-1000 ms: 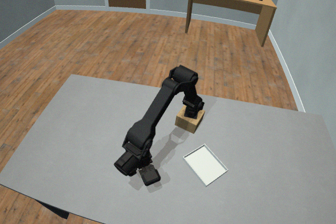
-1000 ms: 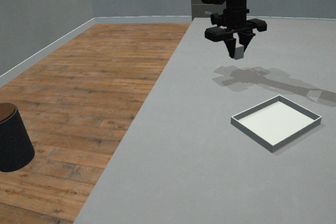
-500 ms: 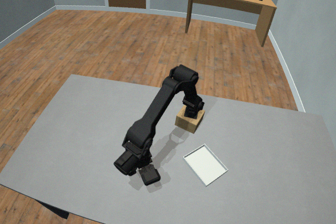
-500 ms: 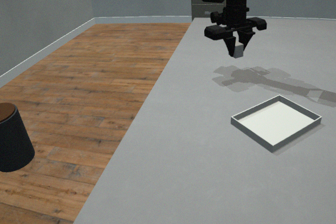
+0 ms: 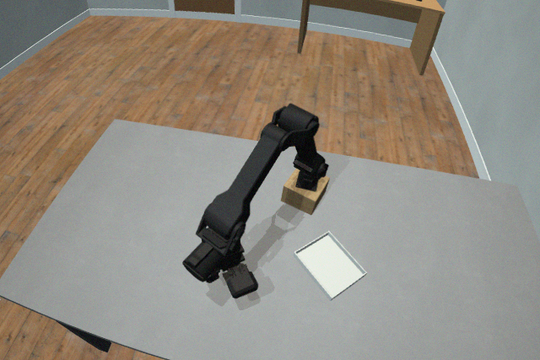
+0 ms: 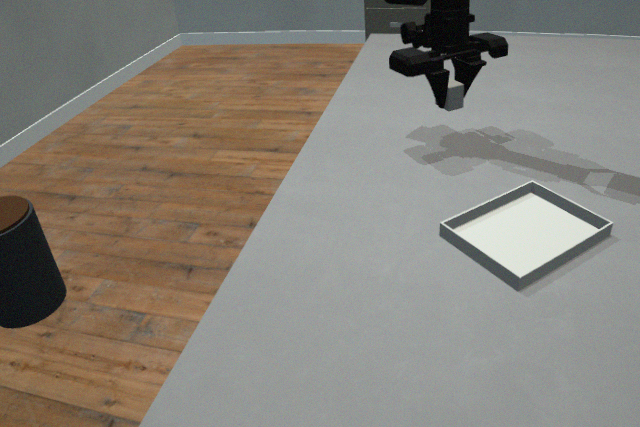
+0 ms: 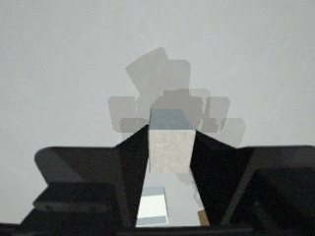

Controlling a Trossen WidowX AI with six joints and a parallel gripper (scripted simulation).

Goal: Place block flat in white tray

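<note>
From the top view, you see a black arm reaching from its wooden base block point(image 5: 305, 199) across the grey worktop point(image 5: 131, 199). The claw point(image 5: 239, 282) hangs at the end of the arm, to the left of the white tray point(image 5: 330, 264) and well apart from it. The block is hidden under the claw here.

From the exterior view, the claw point(image 6: 453, 96) hangs high above the worktop point(image 6: 320, 282), pointing down. Its two fingers are clamped on a small pale block point(image 6: 454, 99), which pokes out just below the tips. The white tray point(image 6: 522, 277) lies nearer the camera and a little to the right, with its floor bare. The arm's shadow falls on the worktop beyond the tray.

From the wrist view, the block point(image 7: 170, 147) sits upright between the dark fingers, held by its sides, with mostly grey worktop point(image 7: 74, 59) beneath. The tray is partly in sight at the bottom.

The risks, as a judgement: the block is gripped near the fingertips, so a quick swing toward the tray could let it slip or twist. Releasing from this height would probably make it bounce, tip onto an edge, or catch the tray's low wall.
</note>
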